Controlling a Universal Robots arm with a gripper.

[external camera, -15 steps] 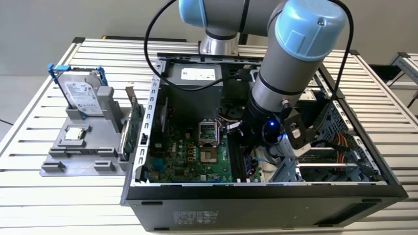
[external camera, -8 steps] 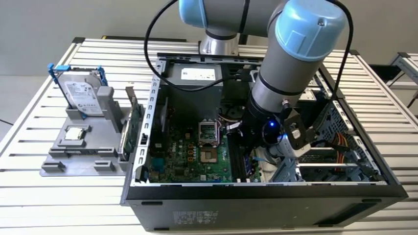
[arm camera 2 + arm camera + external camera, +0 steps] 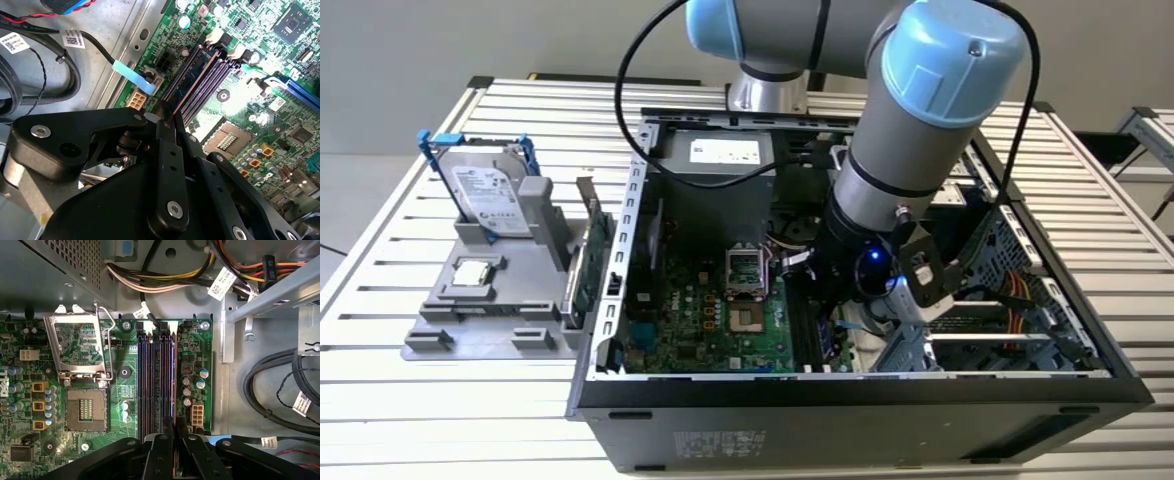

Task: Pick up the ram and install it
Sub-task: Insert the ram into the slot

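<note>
Surface: I see a slatted metal table (image 3: 400, 390) under the open computer case (image 3: 854, 395).
Gripper (image 3: 174, 426): clamped on the ram (image 3: 194, 80).
Ram: in the memory slots (image 3: 150, 385).
Advice: I'd press squarely, keeping it upright.

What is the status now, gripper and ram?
Gripper down inside case, shut on ram. Ram standing in memory slots, edge-on. Nothing blocking slots.

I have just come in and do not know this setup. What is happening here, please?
A robot arm reaches down into an open computer case. Its pincer is at the memory slots on the motherboard, closed on the ram, which stands edge-on in one slot. A hard drive stands in a grey holder beside the case.
</note>
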